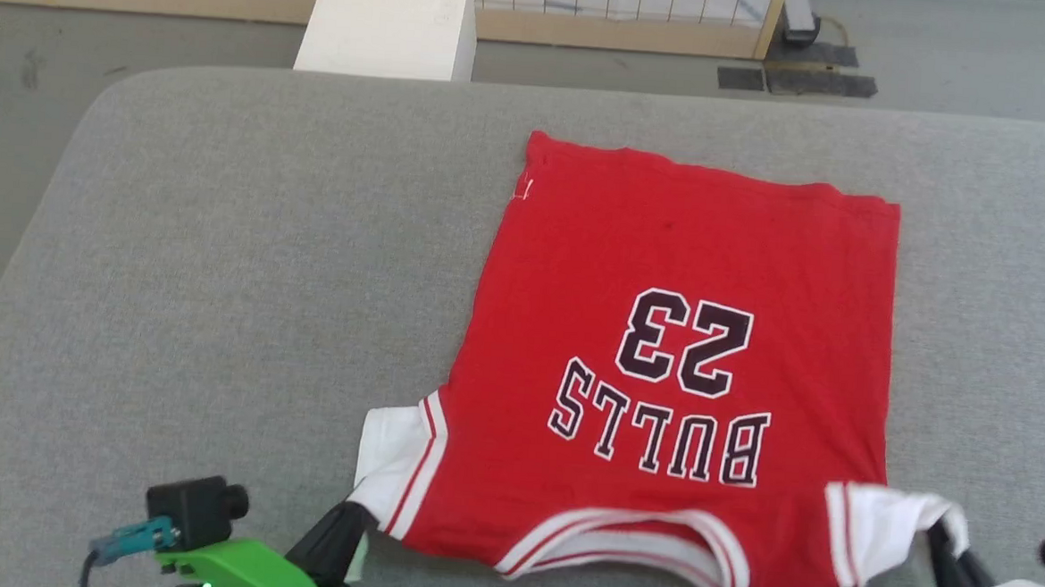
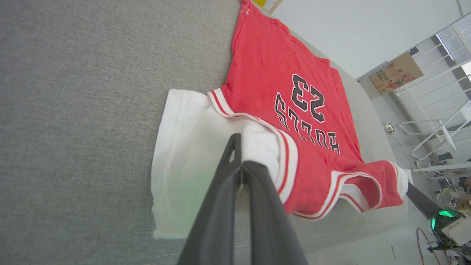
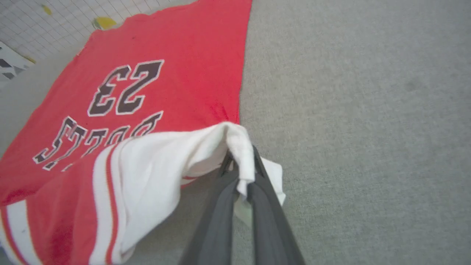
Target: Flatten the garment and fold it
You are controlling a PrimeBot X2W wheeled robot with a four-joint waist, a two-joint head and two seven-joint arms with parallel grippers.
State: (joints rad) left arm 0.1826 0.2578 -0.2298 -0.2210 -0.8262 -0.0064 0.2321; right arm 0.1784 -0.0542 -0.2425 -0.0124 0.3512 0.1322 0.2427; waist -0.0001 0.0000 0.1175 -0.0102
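Now | garment [image 1: 667,265] face-up | long axis near-far | collar nearest, hem farthest

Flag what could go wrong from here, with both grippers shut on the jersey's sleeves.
1. The right gripper pinches only the bunched edge of the right sleeve; a pull may slip it free.
2. The left gripper grips nearer the shoulder seam than the right one does, so tension could skew the garment.
3. The collar buckles upward close to the near edge of the grey surface; dragging it toward the robot might spill it over.
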